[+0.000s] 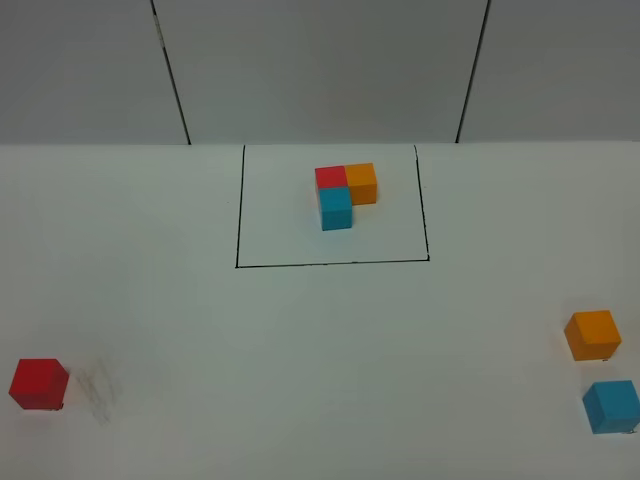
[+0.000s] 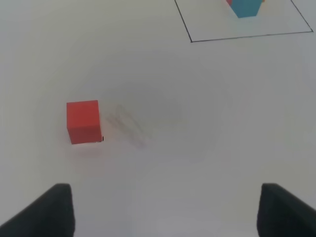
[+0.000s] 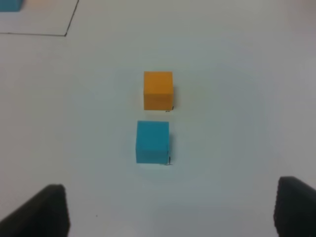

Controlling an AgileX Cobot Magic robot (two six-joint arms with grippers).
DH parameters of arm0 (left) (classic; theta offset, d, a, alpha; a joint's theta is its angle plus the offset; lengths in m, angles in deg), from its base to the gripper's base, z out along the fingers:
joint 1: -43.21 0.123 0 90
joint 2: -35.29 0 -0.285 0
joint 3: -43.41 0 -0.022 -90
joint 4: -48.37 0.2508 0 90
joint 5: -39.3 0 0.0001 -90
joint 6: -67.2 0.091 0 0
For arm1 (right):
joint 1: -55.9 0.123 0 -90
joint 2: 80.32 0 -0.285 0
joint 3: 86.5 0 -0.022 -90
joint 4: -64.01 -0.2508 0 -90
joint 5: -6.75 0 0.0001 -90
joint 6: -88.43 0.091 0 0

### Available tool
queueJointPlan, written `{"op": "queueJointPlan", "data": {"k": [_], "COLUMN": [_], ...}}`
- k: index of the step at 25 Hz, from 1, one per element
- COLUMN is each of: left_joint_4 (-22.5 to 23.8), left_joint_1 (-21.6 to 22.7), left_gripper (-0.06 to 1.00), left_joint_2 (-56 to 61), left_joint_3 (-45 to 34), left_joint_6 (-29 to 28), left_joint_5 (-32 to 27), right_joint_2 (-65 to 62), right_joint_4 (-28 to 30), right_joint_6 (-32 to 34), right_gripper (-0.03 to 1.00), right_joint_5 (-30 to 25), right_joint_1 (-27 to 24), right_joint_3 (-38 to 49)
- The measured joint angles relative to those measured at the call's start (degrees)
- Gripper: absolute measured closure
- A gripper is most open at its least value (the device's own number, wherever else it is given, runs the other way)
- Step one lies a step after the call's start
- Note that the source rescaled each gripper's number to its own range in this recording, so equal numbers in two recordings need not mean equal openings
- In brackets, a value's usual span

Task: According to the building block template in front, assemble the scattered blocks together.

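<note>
Left end effector (image 2: 165, 192) gapes, apparently empty; template (image 1: 345, 194) sits inside outlined square (image 1: 239, 215).

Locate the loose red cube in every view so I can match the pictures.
Exterior high: the red cube sits alone near the lower left corner of the picture, next to a grey smudge.
Left wrist: the red cube lies beside the same grey smudge, well short of the black outline.
Right wrist: not in it.
Shared landmark: the near edge of the black outline.

High view overlooks the table (image 1: 300, 380); closer wrist views share its scattered blocks (image 1: 39, 384).
</note>
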Motion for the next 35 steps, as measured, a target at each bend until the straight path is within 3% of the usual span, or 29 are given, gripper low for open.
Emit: {"op": "queueJointPlan", "data": {"k": [11,18,22,35], "left_joint_4": [1.04,12.80,17.15,18.28], "left_joint_1": [0.00,0.00,0.00,0.00], "left_gripper": [0.07,0.09,0.14,0.16], "left_joint_2": [0.00,-2.03,-8.06,-39.10], "left_joint_3": [0.00,4.73,8.99,16.67], "left_joint_6": [0.00,-2.91,-4.44,-7.22], "left_joint_5": [0.00,-0.25,-1.94,-3.38], "right_joint_2": [0.00,0.00,0.00,0.00], "right_joint_4": [0.00,0.00,0.00,0.00], "right_joint_6": [0.00,0.00,0.00,0.00], "right_gripper": [0.26,0.26,0.26,0.26], "right_joint_5": [0.00,0.00,0.00,0.00], "right_joint_1": [0.00,0.00,0.00,0.00], "right_joint_3": [0.00,0.00,0.00,0.00]}}
